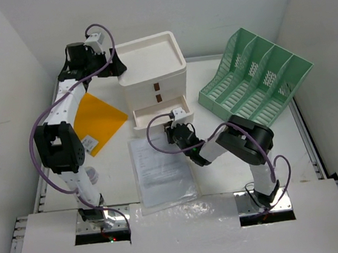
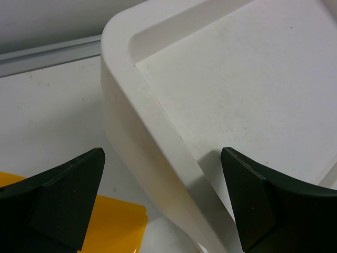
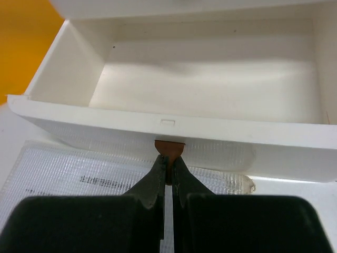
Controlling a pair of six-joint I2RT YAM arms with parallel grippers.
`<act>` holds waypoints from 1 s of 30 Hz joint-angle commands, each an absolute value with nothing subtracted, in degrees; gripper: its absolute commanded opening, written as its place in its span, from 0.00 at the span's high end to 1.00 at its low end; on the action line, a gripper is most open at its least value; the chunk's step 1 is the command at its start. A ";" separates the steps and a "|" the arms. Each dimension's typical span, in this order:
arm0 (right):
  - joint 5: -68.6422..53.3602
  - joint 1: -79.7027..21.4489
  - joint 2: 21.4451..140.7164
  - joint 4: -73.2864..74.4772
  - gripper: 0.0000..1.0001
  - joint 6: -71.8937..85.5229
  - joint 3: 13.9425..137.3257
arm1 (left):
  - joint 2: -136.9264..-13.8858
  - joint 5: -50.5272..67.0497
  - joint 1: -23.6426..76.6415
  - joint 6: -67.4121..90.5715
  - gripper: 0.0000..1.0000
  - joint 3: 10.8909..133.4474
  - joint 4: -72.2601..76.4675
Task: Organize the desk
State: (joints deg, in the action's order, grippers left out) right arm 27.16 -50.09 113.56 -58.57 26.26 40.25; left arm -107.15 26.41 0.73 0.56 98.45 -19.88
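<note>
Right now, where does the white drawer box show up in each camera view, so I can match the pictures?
Top view: drawer box upper centre, bottom drawer pulled out.
Left wrist: its top corner fills centre and right.
Right wrist: the open bottom drawer spans the upper half; right gripper pinches its brown tab.
Shared landmark: yellow sheet, left of the box in all three.

White arm links (image 1: 62, 102), black joints (image 1: 58, 148), looping purple cables (image 1: 34, 142), matte black wedge-shaped fingers (image 2: 58, 203)
</note>
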 commanded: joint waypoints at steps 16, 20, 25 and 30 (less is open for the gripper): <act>21.27 -53.61 95.82 -35.79 0.12 20.83 41.04 | -97.85 24.44 -2.72 -9.30 0.00 105.29 -32.23; 17.94 -53.61 91.15 -28.14 0.03 19.25 40.70 | -90.02 21.98 -3.16 -18.96 0.00 104.86 -42.87; 11.96 -53.53 86.67 -19.08 0.01 16.70 40.26 | -74.85 5.34 -3.25 -34.88 0.00 90.87 -55.71; 10.55 -53.61 82.27 -16.00 0.01 17.75 38.85 | -59.71 -3.78 -4.04 -40.60 0.00 60.71 -54.58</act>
